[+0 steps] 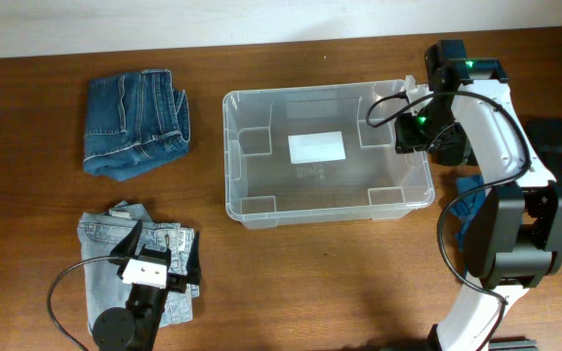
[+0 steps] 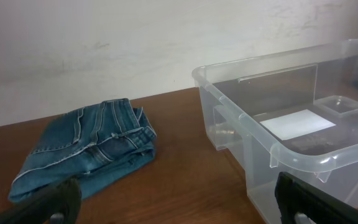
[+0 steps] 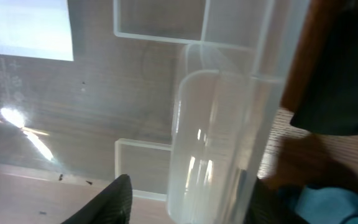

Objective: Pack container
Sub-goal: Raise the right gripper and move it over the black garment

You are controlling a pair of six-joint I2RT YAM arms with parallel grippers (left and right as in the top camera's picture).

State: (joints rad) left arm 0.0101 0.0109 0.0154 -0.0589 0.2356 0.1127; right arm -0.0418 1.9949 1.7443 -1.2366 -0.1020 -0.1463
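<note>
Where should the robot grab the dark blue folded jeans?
Probably from straight above, at the thick waistband edge of the dark blue jeans, facing the container. They lie flat on the table, so bunched cloth is easiest to pinch.

The container was clear, smooth plastic, glossy enough to catch bright glints, with a matt white paper-like label on its base. The table was brown wood with a fine grain and a dull sheen. The dark blue jeans and the pale jeans were coarse denim cloth with stitched seams. The wall looked matt and slightly scuffed.
</note>
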